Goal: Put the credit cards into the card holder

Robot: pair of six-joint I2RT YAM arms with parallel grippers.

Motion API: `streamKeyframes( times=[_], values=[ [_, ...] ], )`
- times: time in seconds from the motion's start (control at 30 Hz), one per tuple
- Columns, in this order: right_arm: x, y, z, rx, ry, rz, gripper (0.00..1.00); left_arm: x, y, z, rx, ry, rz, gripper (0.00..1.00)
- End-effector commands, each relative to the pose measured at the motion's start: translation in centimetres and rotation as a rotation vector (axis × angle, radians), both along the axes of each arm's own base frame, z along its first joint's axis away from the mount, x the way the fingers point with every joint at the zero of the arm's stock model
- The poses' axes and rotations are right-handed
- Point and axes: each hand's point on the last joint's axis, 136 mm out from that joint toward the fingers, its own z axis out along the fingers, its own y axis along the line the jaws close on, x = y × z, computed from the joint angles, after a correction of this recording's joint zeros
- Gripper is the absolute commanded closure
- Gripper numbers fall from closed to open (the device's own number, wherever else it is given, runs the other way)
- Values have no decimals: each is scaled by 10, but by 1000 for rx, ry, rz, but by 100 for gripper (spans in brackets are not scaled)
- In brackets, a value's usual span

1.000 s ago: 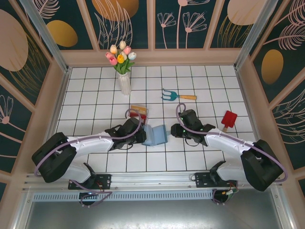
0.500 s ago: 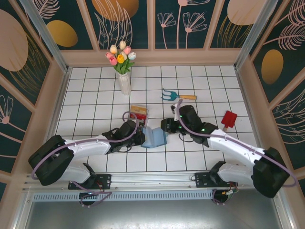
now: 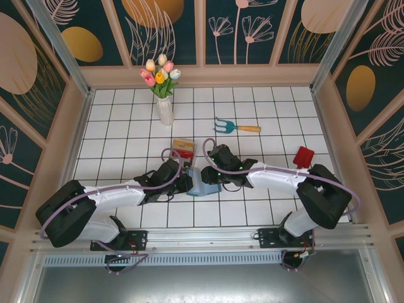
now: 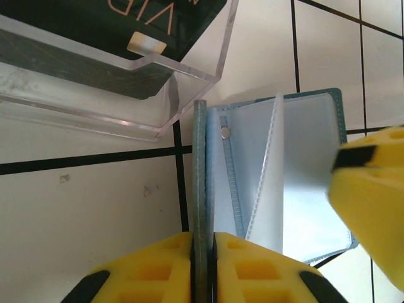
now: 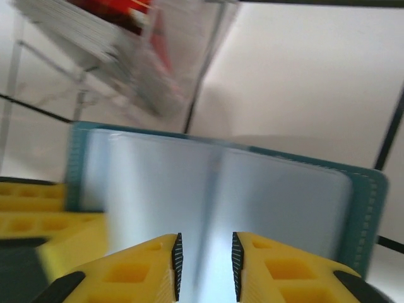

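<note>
1. Card holder (image 3: 205, 183) lies open on the desk (image 3: 120, 132), near the middle and between both claws. Teal cover, pale blue inside, clear sleeves. In the left wrist view one sleeve stands up off the page.
2. Left claw (image 4: 202, 268) is clenched on the holder's left cover. The teal edge runs upright between the two yellow fingers (image 4: 148, 274), which press it from both sides.
3. Right claw (image 5: 203, 265) sits low over the holder's open inside, about at the fold. Its toothed pads are close together with only a slim gap. The view is blurred, so I cannot tell whether it is pinching a sleeve or is free. In the left wrist view one of its yellow fingers shows at the holder's right edge.
4. Credit cards (image 3: 184, 152) sit in a clear tray (image 4: 189, 69) just beside the holder's far-left corner. I see red ones from above and a dark one with gold lettering up close.
5. Farther back on the desk:
   - a white vase (image 3: 165, 111) with tulips (image 3: 160, 71), left of centre
   - a hand rake (image 3: 236, 126), centre
   - a red paddle (image 3: 303, 157), well off to the right
</note>
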Motion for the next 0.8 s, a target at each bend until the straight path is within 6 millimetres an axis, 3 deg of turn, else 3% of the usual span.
streamKeyframes(
  times=[0.0, 0.13, 0.33, 0.37, 0.43, 0.5, 0.57, 0.63, 0.7, 0.77],
  values=[
    [-1, -11, -18, -82, 21, -34, 70, -2, 2, 0, -14, 0, 2, 76],
    [2, -19, -25, -111, 19, -76, 69, -3, 3, -2, -6, 3, -3, 64],
    [7, -17, -19, -81, 5, -85, 68, -3, 4, 0, -8, -9, -3, 60],
    [6, -15, -18, -70, 7, -76, 68, -3, 5, 0, -5, -10, -2, 61],
    [5, -10, -18, -54, 18, -58, 67, -3, 7, -2, 6, -10, 0, 71],
    [13, -28, -16, -118, -16, -138, 66, -4, 10, -5, 19, -4, 4, 76],
    [22, -45, -1, -140, -64, -213, 65, -5, 12, -8, 34, 3, 9, 80],
    [31, -56, 33, -89, -147, -268, 63, -5, 13, -8, 32, 3, 10, 85],
    [34, -55, 67, 3, -221, -267, 59, -5, 12, -7, 24, -1, 11, 85],
    [28, -40, 96, 126, -265, -187, 59, -5, 11, -6, 15, -4, 9, 86]
  ],
)
